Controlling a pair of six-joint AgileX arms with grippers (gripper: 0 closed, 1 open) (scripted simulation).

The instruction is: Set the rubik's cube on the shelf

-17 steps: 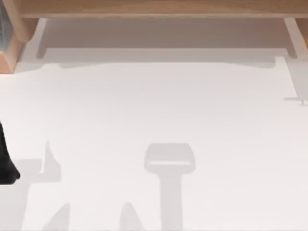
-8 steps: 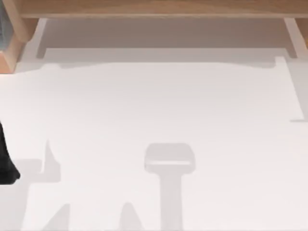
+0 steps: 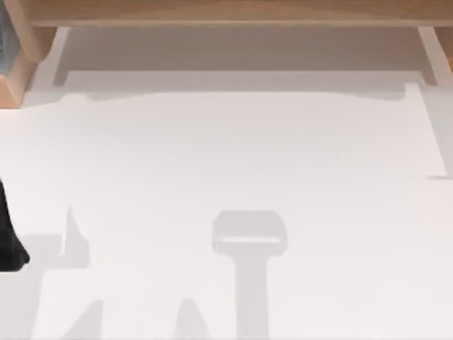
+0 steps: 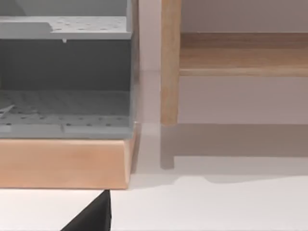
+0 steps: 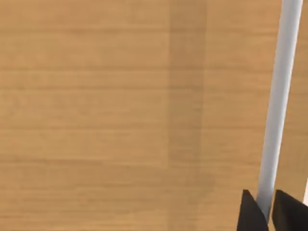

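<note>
- Since a second ago, only a thin shadow at the table's (image 3: 226, 156) right edge has slid nearer to us; our left arm (image 3: 8, 241) stays parked at the left edge.
- Our right gripper (image 5: 269, 214) is in front of a wooden panel, its fingers either side of a pale grey bar.
- The shelf spans the table's far side.
- We cannot tell how wide either claw stands, nor where the rubik's cube lies relative to it.
</note>
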